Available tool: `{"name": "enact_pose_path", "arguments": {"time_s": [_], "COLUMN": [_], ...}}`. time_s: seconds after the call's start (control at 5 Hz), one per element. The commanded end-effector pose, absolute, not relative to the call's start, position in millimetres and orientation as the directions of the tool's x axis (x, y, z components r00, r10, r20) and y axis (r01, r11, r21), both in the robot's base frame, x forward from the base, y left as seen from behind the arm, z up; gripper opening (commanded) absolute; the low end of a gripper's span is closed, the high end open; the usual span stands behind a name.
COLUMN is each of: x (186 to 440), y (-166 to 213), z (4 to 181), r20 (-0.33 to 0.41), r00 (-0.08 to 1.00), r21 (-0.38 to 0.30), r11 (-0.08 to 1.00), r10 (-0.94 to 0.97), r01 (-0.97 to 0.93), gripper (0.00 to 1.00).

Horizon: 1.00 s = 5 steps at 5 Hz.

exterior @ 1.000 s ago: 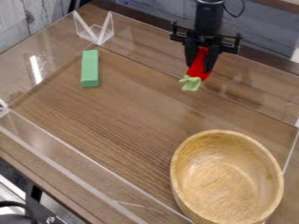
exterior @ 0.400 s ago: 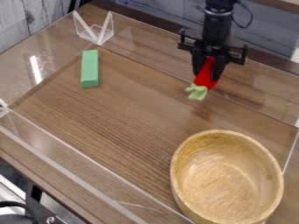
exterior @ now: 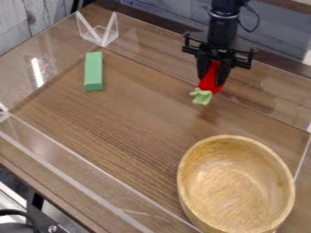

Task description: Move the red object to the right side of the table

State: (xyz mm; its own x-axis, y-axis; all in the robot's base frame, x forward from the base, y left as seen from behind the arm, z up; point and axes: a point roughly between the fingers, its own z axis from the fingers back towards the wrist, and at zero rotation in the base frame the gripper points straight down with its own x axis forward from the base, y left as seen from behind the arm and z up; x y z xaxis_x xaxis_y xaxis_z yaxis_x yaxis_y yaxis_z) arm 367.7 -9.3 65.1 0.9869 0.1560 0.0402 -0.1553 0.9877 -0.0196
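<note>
Setting: probable robotics lab or workshop | Manipulation area: brown wood-grain tabletop (exterior: pixel 115 127) beneath the jaws, edged by clear walls | Apparatus: black robot arm (exterior: pixel 224 20) above the jaws; dark cabling at lower left, well apart from them

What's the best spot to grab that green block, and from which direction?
Probably around the middle of the green block, coming from above with the fingers across its narrow width, one on each long side. It is a plain oblong lying flat on the brown tabletop, with both long sides free of neighbours, so a pinch there should be balanced.
</note>
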Motion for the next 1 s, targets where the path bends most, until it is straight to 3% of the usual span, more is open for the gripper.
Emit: {"name": "enact_pose_path", "arguments": {"time_s": [0.0, 0.4, 0.8], "x": [371.8, 372.1, 375.7], "y": [7.8, 4.2, -36.4], "z": [75.8, 90.8, 97.1], "r20": [0.08, 0.091, 0.092], "r00": [0.978, 0.995, 0.991], "r21": [-0.016, -0.014, -0.019], "r11": [0.982, 1.0, 0.995], "r10": [0.191, 0.028, -0.097], "r01": [-0.191, -0.027, 0.099], "gripper": [0.0, 0.0, 0.0]}}
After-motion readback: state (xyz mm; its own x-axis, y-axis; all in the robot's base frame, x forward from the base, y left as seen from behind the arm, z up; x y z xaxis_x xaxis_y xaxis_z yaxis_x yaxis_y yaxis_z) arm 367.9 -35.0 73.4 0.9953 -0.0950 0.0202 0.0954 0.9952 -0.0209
